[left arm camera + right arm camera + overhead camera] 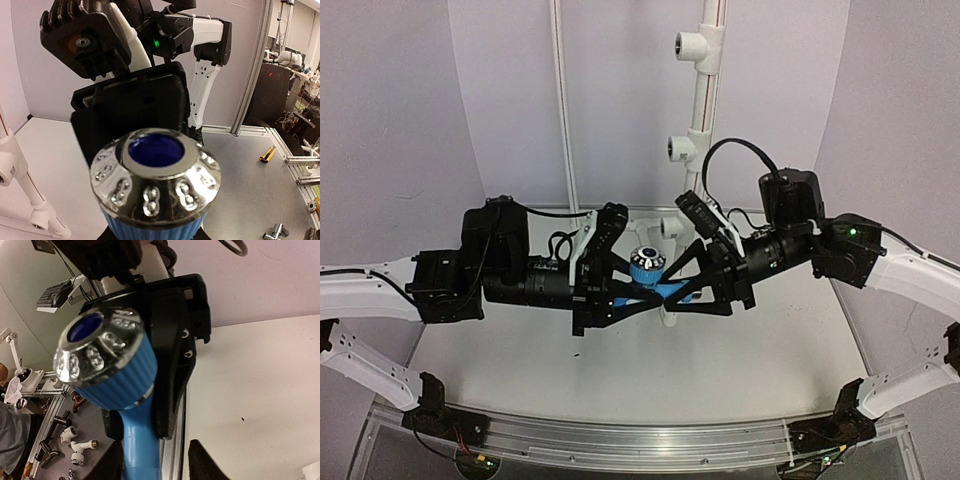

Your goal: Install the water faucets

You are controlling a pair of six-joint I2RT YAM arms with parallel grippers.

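Top external view: the grey table (pixel 620 370) fills the lower half, enclosed by pale walls. Across it the left arm (pixel 510 275) and right arm (pixel 840 250) reach inward from either side and meet near the middle, well above the surface. Behind them a white pipe (pixel 705 100) climbs the back wall, carrying tee fittings (pixel 682 148) one above the other with their sockets facing left.

The left gripper (pixel 638 292) and right gripper (pixel 672 295) point at each other, tips almost touching. Between them sits the faucet (pixel 646 268), lifted clear of the table, just in front of the pipe's foot, its silvery knob turned upward.

The left gripper's fingers converge tightly on the blue body and carry it. From the left wrist, the knob (pixel 155 180) fills the foreground; the fingertips themselves just show at the bottom edge.

From the right wrist, the blue stem (pixel 140 450) runs down between the right gripper's fingers (pixel 202 462). One lies against it while the other stands off with a visible gap, so this gripper is parted around the stem, not clamped.
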